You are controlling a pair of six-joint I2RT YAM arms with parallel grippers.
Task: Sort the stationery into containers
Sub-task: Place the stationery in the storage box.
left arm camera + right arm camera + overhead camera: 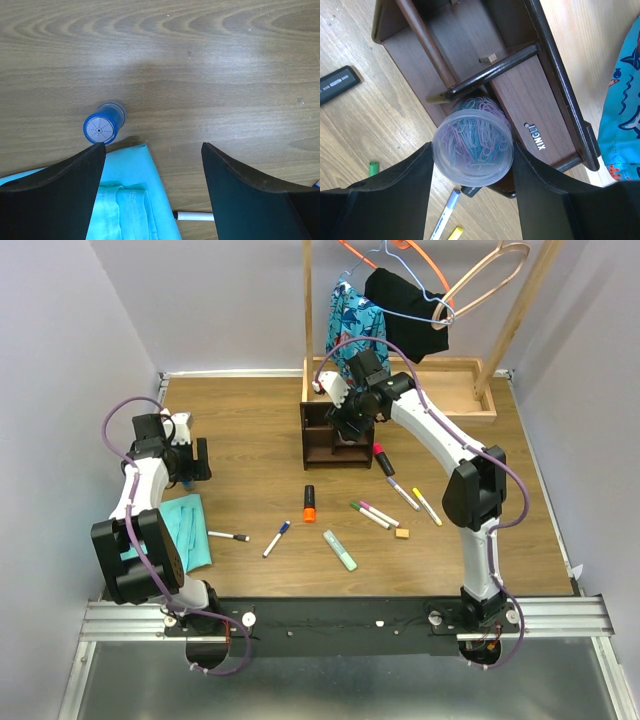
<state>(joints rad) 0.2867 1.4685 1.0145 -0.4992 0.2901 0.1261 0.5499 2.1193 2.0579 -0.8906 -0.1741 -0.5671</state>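
The right gripper (471,156) has its black fingers (395,200) clenched on a clear round tub of coloured paper clips (472,142), held at a corner of the dark brown wooden desk organizer (520,95); whether the two touch cannot be told. The left gripper (153,145) hangs over the wooden table (210,60), spread wide and grasping nothing, with a small blue-lidded tub (101,126) and a teal folded cloth (130,195) beside one fingertip. Between the arms lie an orange highlighter (310,503), a pale-green highlighter (340,550), thin markers (277,538) and a tiny tan eraser (402,533).

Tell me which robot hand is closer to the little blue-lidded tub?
Left. The left gripper hovers open beside the blue-lidded tub; the right gripper is far off at the organizer, holding a clear tub.
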